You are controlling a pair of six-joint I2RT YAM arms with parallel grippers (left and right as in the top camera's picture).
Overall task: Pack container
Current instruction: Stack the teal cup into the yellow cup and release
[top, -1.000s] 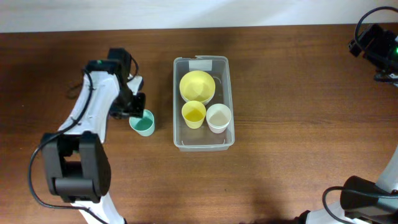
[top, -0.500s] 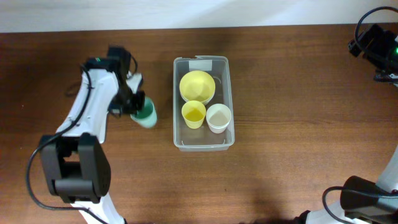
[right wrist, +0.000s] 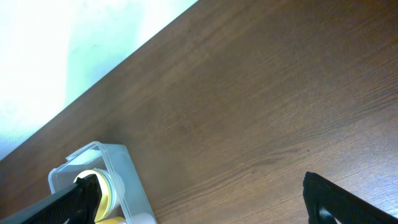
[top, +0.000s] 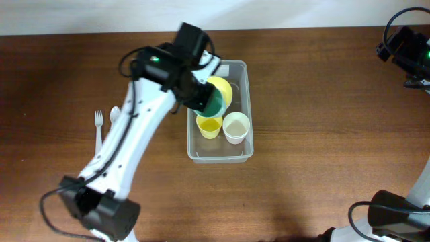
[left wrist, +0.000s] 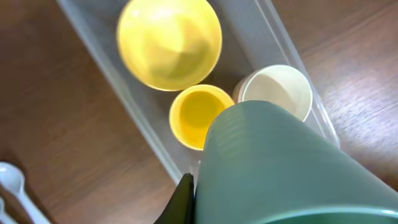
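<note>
Container, clear and rectangular, lies at the middle of the table, and everything else is placed against it. Inside it are a stack of bowls, yellow on top, at the far end and, at the near end, two upright cups side by side: a yellow cup on the left and a white cup on the right, close enough that contact cannot be judged. A third cup, the green cup, is over the container's middle, tipped on its side between the bowls and the yellow cup; the left jaws are closed on it at the end of the left arm, which reaches in from the container's left. That makes one stack of bowls and three cups in all. Well to the left of the container, on the bare table, lie one white fork and one white spoon, next to each other. The green cup covers the top bowl's near left edge from above, and whether it touches anything below is unclear. In the left wrist view it fills the lower right and only one dark finger shows. The right arm sits far to the container's right at the frame's edge, its jaws spread wide and empty; its wrist view cuts the container off at the bottom.
</note>
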